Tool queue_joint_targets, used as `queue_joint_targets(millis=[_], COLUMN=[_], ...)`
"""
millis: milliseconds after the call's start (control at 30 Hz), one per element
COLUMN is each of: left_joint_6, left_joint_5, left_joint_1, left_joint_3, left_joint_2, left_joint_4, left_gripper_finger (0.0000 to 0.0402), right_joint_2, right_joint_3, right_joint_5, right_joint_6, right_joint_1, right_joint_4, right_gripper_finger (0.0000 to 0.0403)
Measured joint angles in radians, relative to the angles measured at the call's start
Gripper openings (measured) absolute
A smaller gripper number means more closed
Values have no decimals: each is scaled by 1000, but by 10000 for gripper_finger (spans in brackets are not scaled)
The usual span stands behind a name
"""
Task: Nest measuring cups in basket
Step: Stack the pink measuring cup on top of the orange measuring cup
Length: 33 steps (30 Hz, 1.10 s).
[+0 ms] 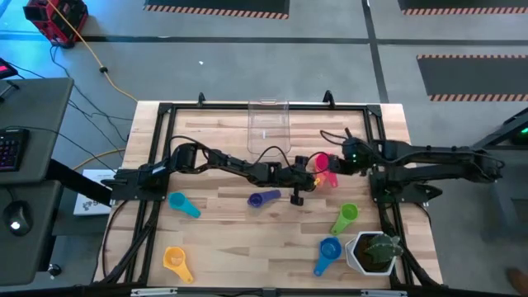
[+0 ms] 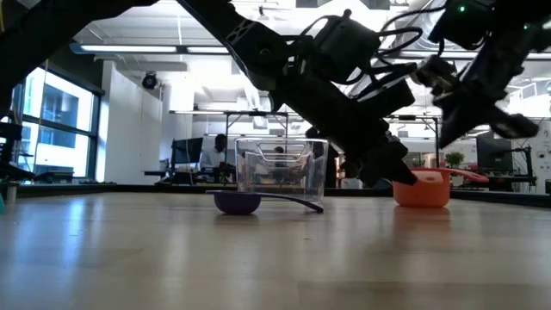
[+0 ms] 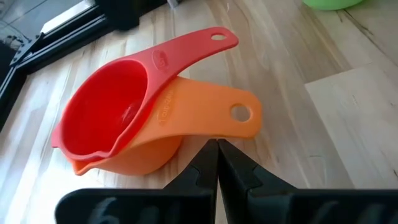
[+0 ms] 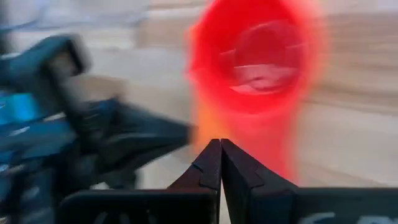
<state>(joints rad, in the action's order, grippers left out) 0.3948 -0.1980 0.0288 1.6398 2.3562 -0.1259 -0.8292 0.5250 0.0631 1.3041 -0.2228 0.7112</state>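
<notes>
A pink cup [image 3: 106, 112] sits nested inside an orange cup [image 3: 193, 121], which rests on its base on the table, right of centre [image 1: 324, 171]; their handles fan apart. My left gripper [image 3: 217, 144] is shut, low at the table, with its tips at the orange cup's side below its handle. My right gripper [image 4: 221, 143] is shut above the pair and holds nothing. The purple cup [image 1: 264, 198] rests mid-table. The teal [image 1: 183, 204], yellow [image 1: 176, 260], green [image 1: 345, 217] and blue [image 1: 327, 252] cups lie apart nearer the near edge. The clear basket [image 1: 268, 124] stands at the far edge. My left gripper's shut fingertips [image 3: 214, 152] stand right beside the orange cup's wall under its handle [image 3: 239, 115], coming slanted downward from the table's left. Whether they touch the cup, I cannot tell.
A white pot with a green plant [image 1: 375, 252] stands at the near right corner beside the blue cup. Both arms crowd the middle of the table around the nested pair. Black frame rails [image 1: 157, 165] run along the table's edges.
</notes>
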Motion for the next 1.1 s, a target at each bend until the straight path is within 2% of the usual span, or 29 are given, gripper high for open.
queue_joint_targets(millis=[100, 200, 433, 600, 833, 1100], left_joint_6=[-1, -1, -2, -7, -53, -97], left_joint_5=[-2, -2, 7, 9, 16, 41], left_joint_1=[0, 0, 0, 0, 0, 0], left_joint_3=[0, 0, 0, 0, 0, 0], left_joint_2=[0, 0, 0, 0, 0, -1], left_joint_4=[1, 1, 2, 1, 1, 0], left_gripper_finger=[0, 0, 0, 0, 0, 0], right_joint_2=[0, -1, -24, -70, -156, -180], right_joint_3=[41, 26, -94, -103, -103, -102], right_joint_5=[-35, -44, -29, -13, -2, -9], right_joint_6=[-25, -25, 44, 51, 100, 168], right_joint_1=[-16, -20, -4, 4, 60, 101], right_joint_4=[207, 269, 27, 6, -148, -277], right_gripper_finger=[0, 0, 0, 0, 0, 0])
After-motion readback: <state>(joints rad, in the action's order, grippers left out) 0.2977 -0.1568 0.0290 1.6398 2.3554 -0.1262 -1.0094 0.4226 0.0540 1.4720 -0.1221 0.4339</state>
